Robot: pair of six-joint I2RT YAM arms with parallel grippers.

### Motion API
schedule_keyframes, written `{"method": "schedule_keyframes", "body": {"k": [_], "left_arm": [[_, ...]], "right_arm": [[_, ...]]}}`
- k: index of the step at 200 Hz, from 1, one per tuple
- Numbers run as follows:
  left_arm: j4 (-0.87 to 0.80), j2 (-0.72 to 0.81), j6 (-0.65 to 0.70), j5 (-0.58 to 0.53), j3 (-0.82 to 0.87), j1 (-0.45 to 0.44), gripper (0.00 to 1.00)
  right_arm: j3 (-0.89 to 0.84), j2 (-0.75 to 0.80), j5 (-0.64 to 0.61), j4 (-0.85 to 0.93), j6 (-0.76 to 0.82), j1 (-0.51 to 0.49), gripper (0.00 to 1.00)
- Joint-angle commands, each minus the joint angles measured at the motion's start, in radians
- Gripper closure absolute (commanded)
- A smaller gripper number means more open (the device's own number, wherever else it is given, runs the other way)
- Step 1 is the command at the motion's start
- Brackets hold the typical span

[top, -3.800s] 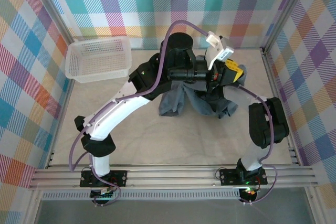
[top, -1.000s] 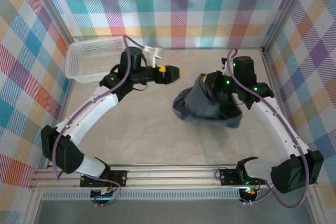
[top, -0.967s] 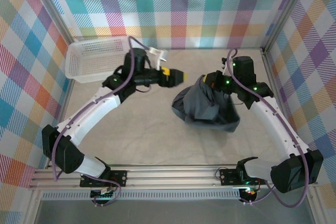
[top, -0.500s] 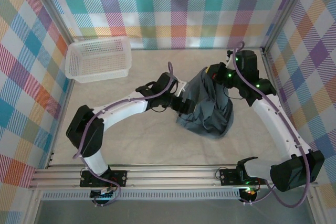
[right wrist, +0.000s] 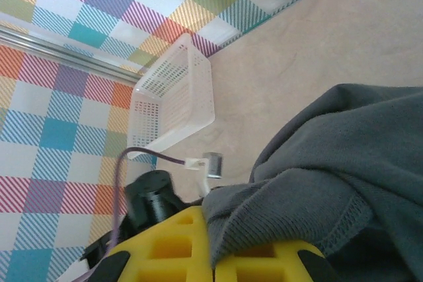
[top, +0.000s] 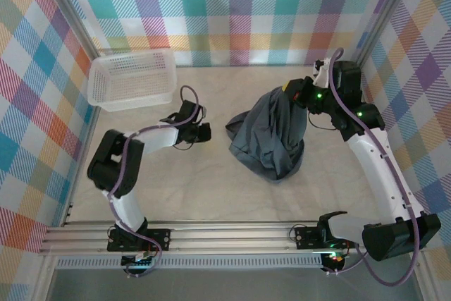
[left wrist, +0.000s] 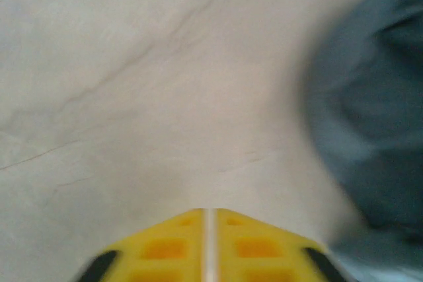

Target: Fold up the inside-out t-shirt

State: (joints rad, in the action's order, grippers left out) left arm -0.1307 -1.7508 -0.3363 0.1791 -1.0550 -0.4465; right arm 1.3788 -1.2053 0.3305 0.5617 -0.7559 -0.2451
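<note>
The right fingers [right wrist: 173,250] are clamped on a stitched hem of the inside-out t-shirt [top: 271,139]. They hold that edge up at the far right of the worktop [top: 211,195], so the cloth hangs in a crumpled cone instead of lying flat. From the pinch the bunch runs towards the near edge, and that far-to-near line is its long axis. One loose flap pokes out to the left, on the side facing the other arm.

The left fingers [left wrist: 193,230] are pressed together with only a thin seam between them and nothing in their grip. They sit low over bare worktop, just to the left of the shirt and apart from it. In the left wrist view the dark cloth lies ahead and to the right. The left arm is the nearer one to that loose flap. To spread the shirt, it would probably have to open and reach right for a second hold opposite the right arm's pinch.

The white lattice basket [top: 130,98] stands at the far left corner, well apart from the shirt, with nothing in it that I can see
</note>
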Motion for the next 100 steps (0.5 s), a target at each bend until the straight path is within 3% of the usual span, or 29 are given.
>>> {"method": "schedule_keyframes", "body": {"k": [1,14,41,53,64,77,84,100], "left_arm": [[0.113,0.186,-0.046,0.235,-0.032,-0.026,0.48],[0.186,0.227,-0.090,0.335,-0.060,-0.074,0.29],[0.096,0.188,-0.045,0.433,-0.235,-0.194,0.16],[0.001,0.143,0.011,0.388,-0.311,-0.240,0.12],[-0.071,0.106,0.051,0.266,-0.353,-0.266,0.11],[-0.089,0.069,0.032,0.155,-0.356,-0.266,0.20],[-0.082,0.056,0.014,0.104,-0.346,-0.257,0.32],[-0.057,0.043,-0.037,0.022,-0.302,-0.215,0.92]], "right_arm": [[0.022,-0.014,0.087,-0.041,-0.023,0.001,1.00],[0.023,-0.036,0.115,-0.054,-0.029,0.002,1.00],[0.035,-0.062,0.140,-0.061,-0.036,0.001,1.00],[0.043,-0.069,0.159,-0.068,-0.040,0.001,1.00],[0.059,-0.076,0.173,-0.063,-0.043,0.001,1.00],[0.079,-0.077,0.176,-0.048,-0.043,0.001,1.00],[0.084,-0.074,0.173,-0.041,-0.043,0.001,1.00],[0.086,-0.056,0.170,-0.040,-0.063,0.016,1.00]]}}
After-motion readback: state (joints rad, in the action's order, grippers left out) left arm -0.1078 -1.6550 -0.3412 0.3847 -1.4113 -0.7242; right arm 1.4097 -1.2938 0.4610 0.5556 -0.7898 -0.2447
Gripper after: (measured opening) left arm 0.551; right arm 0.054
